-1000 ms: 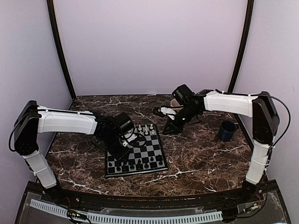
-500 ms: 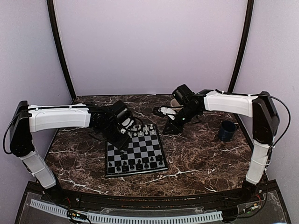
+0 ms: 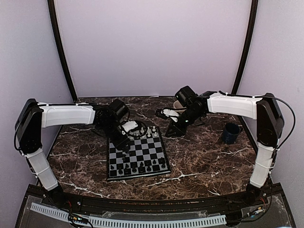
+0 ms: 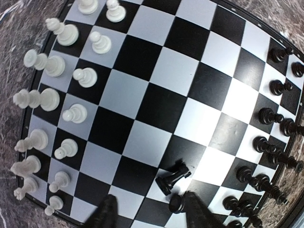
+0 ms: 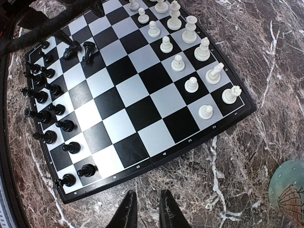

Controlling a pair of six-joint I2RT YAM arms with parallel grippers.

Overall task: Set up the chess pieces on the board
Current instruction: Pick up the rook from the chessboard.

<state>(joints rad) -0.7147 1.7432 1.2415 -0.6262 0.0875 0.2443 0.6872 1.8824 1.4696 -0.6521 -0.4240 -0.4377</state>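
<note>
Board point(image 4: 142, 107) nearly set: white pieces point(image 4: 52, 66) and black pieces point(image 4: 266, 142) ranked at opposite edges. One black piece point(image 4: 173, 175) lies toppled near the spread, empty left pincer point(image 4: 149, 209). The right pincer point(image 5: 147, 204), narrowly parted, holds nothing.

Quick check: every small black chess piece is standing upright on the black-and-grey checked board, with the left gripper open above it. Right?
Not every one. A small black knight lies toppled on its side on the black-and-grey checked board, just ahead of the left gripper; the left wrist view shows it. The gripper is indeed open above the board.
</note>
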